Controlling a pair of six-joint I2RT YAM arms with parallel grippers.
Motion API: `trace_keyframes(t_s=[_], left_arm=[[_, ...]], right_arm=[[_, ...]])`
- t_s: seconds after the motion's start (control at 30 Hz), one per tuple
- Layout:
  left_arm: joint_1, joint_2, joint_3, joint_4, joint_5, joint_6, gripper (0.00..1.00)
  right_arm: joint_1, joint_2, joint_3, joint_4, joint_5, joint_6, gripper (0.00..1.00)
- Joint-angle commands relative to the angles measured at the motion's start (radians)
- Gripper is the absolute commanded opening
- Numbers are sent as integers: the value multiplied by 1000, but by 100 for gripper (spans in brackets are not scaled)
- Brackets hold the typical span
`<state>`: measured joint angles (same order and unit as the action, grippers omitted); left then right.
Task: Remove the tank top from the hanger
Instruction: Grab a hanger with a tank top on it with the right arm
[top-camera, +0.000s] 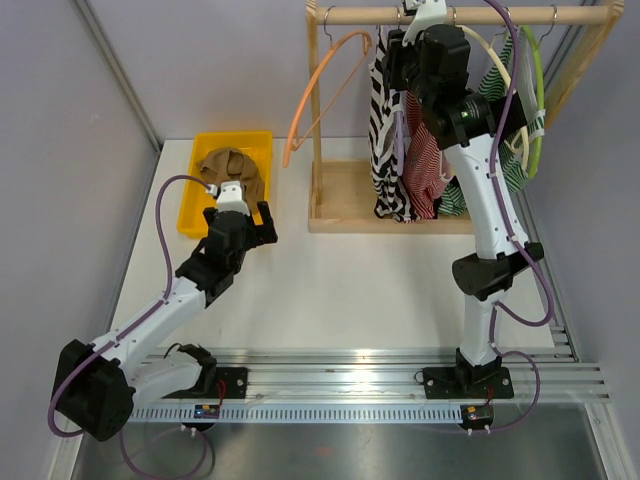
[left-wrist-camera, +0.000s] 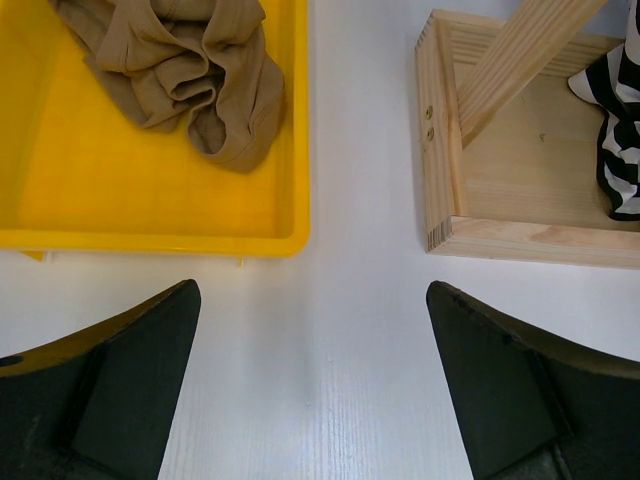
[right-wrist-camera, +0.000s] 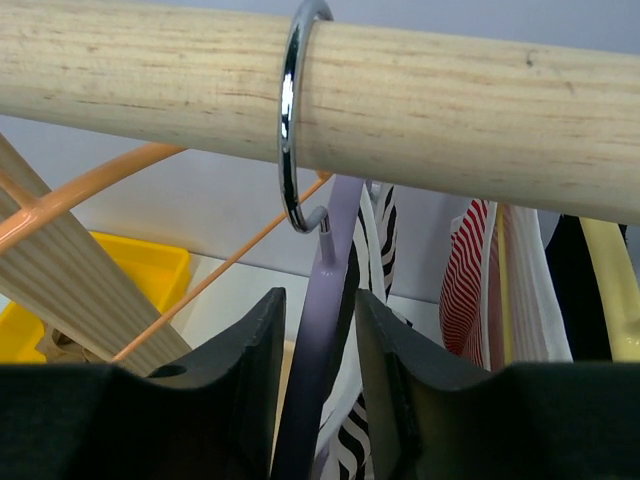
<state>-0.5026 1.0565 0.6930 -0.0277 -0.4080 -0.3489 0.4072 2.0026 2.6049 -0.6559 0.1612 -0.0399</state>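
My right gripper is up at the wooden rail, fingers around the purple hanger just below its metal hook, gaps either side, can't tell if clamped. The black-and-white striped tank top hangs on it, left of the other clothes. My left gripper is spread wide, empty, over the table near the yellow bin holding a brown garment.

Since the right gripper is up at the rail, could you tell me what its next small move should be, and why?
Probably finish closing the right gripper on the purple hanger: its neck sits between the fingers, just under the metal hook on the wooden rail, with small gaps left.
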Motion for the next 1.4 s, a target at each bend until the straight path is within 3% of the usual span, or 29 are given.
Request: trace_keyframes(t_s=[0.0,0.03,0.2,0.23,1.0,1.37], left_arm=[[-4,10,-4,51,-18,2,99],[-4,11,-4,51,-17,1,99],[-4,17,-4,51,-15,-1,99],[-4,14,-4,52,-15,-1,99],[-4,-66,-30,-14,6,-2,99],[-4,-116,-64,-32,9,-16,99]], right_arm=[[-10,1,46,22,-29,0,40],[-10,1,46,24,-31,0,37],[-8,-11,40,33,-29,-9,2],[-10,-16,40,33,-31,-9,0],[-4,-102,72,58,-19,-21,0],[54,-162,29,56,20,-61,0]])
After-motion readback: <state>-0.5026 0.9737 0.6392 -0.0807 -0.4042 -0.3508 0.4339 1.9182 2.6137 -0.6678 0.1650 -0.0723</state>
